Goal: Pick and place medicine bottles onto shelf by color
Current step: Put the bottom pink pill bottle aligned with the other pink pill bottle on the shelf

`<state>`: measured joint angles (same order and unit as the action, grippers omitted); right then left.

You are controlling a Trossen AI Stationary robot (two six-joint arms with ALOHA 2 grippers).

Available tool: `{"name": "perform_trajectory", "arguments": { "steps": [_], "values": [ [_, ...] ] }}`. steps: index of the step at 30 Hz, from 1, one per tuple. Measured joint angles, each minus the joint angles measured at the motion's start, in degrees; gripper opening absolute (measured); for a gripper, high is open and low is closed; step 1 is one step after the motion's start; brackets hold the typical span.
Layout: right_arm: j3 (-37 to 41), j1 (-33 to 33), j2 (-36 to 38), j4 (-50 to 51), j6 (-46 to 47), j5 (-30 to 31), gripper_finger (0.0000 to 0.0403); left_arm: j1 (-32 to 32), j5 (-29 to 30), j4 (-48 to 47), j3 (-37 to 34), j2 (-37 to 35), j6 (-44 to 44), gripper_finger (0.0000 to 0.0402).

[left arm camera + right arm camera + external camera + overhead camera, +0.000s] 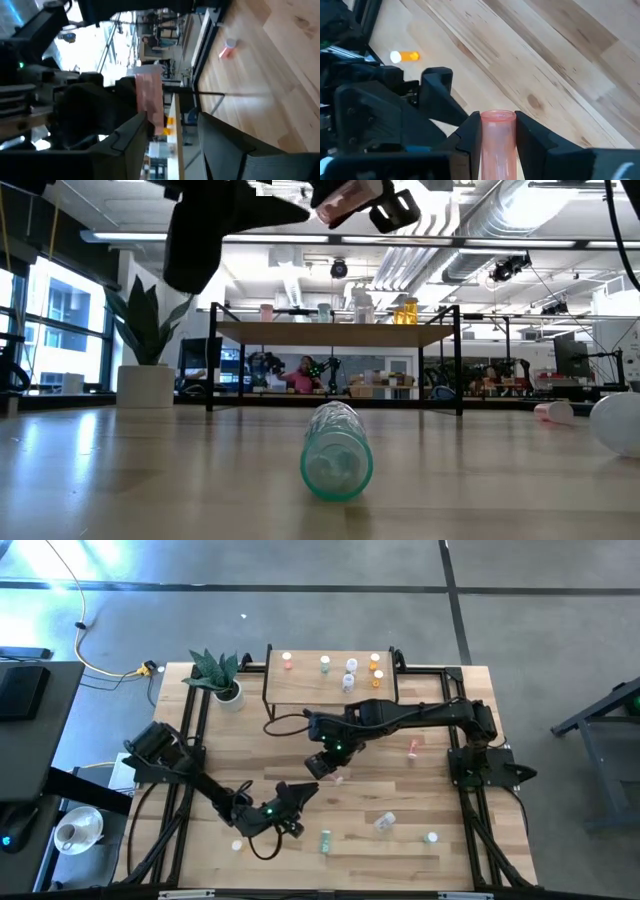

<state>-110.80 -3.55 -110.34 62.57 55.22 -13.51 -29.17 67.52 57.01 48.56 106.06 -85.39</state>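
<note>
We see the large striped light-wood tabletop [440, 790] carrying everything. Across it stretch the two dark arms. The right arm [420, 717] reaches from its base at the right edge toward the middle of the table. The left arm [200, 780] comes in from the left edge toward the same spot.

At the far edge stands the low light-wood shelf on thin black legs [310, 690]. Just beside its left end is a green potted plant in a white pot [222, 675].

The right gripper [497, 120] hangs above the table's middle, its two dark fingers clamped on a pink-red cylindrical bottle [497, 142], which is held off the wood. The left gripper [308, 790] is close in front of it. In the left wrist view its fingers [132, 135] stand apart, and the pink-red bottle shows just beside one of them. We cannot tell whether it touches.

On the shelf stand six small bottles:
- a pink one [287, 660] at the left
- a green one [325, 664]
- two white ones [350, 674]
- two orange ones [376, 667] at the right

Loose on the table are these:
- a green bottle lying on its side [325, 840] near the front edge
- a clear-white bottle [385, 823]
- another white one [431, 837] further right
- a pink bottle lying on its side [412, 747] toward the right
- a small orange bottle lying on its side [407, 56] near the left arm
</note>
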Motion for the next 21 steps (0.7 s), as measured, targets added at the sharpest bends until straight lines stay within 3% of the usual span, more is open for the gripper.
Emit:
{"name": "perform_trajectory", "arguments": {
  "steps": [12, 21],
  "values": [
    [0.00, -1.62, 0.07, 1.15, -0.01, 1.23, 0.0085, 2.99, -7.13, -0.18, 2.27, 0.00, -0.30, 0.0141],
    [0.00, -3.23, 2.30, 3.15, -7.22, 8.17, 0.0085, 3.96, -0.35, -0.39, 2.04, 0.00, 8.44, 0.0140]
  ]
}}
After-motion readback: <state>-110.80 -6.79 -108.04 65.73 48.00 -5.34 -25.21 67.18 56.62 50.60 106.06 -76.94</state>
